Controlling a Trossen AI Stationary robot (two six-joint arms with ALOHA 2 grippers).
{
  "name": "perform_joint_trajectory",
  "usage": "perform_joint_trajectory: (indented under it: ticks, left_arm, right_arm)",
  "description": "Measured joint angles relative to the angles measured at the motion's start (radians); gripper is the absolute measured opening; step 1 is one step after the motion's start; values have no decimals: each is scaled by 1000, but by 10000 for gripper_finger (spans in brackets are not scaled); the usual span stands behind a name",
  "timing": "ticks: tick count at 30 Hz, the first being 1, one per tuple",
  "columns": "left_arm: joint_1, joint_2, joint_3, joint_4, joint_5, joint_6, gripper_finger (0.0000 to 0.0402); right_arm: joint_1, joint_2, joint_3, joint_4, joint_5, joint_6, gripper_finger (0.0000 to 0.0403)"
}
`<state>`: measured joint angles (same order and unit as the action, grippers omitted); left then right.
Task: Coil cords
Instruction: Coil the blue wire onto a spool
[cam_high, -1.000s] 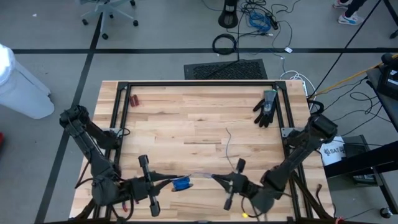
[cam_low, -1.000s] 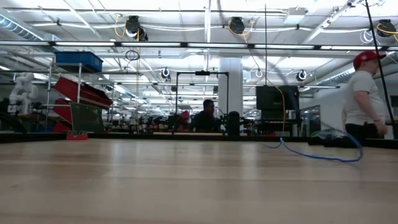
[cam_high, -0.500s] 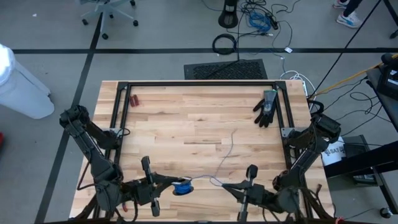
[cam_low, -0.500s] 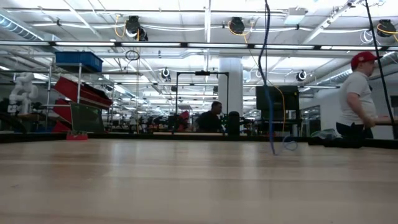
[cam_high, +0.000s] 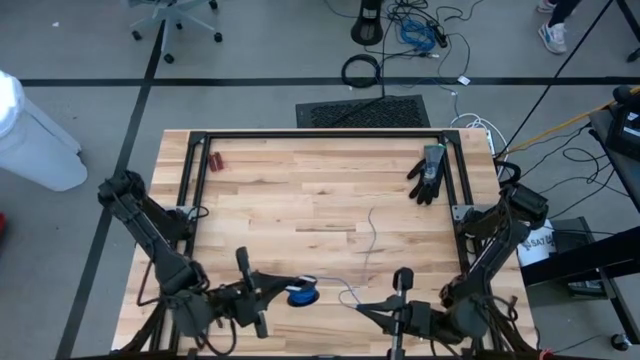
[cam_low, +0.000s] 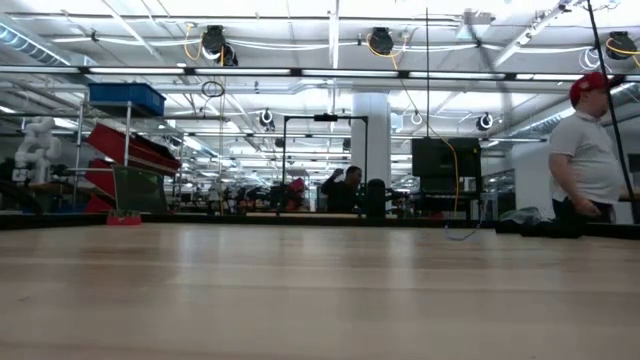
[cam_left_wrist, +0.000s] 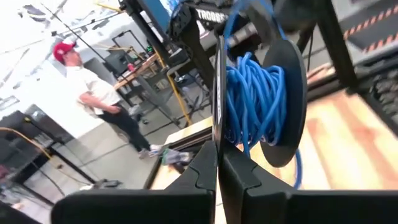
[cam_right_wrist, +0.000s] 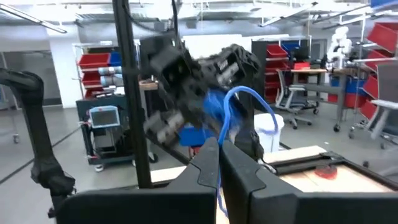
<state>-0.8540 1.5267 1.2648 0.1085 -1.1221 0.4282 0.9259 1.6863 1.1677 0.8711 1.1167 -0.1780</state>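
We hold the cord between our two arms at the near edge of the wooden surface (cam_high: 300, 190). Our left gripper (cam_high: 268, 291) has its fingers (cam_left_wrist: 205, 171) clenched on the black rim of a small reel, on which the blue cord (cam_high: 301, 294) is already wound up in a small bright blue bundle right at the fingertips. In the left wrist view the bundle (cam_left_wrist: 255, 102) shows as many blue loops stacked close together. Our right gripper (cam_high: 362, 305) is just beside it, a little apart, and its fingers (cam_right_wrist: 208, 163) are clenched too, pinching the thin cord where it comes off the bundle. The cord hangs slack between the two grips, but the loops do not fall open. The loose pale tail (cam_high: 371, 235) of the cord lies on the surface and runs toward the middle, so some of it is not coiled yet. A black glove (cam_high: 427, 172) and small red-handled pliers (cam_high: 215, 160) lie far away at the far side.
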Motion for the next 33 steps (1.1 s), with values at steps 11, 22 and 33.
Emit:
perform_joint_trajectory:
  ticks: [11,22,33]
  left_arm:
    - [44,24,0,5,-52,49,6]
    - [83,57,0,5,-116,53,6]
    - [108,58,0,34,-140,49,6]
  right_arm:
    - [-35,1,17,-47,-78,32,0]
    - [-63,1,17,-46,-130,62,0]
    - [-107,32,17,-32,-182,70,0]
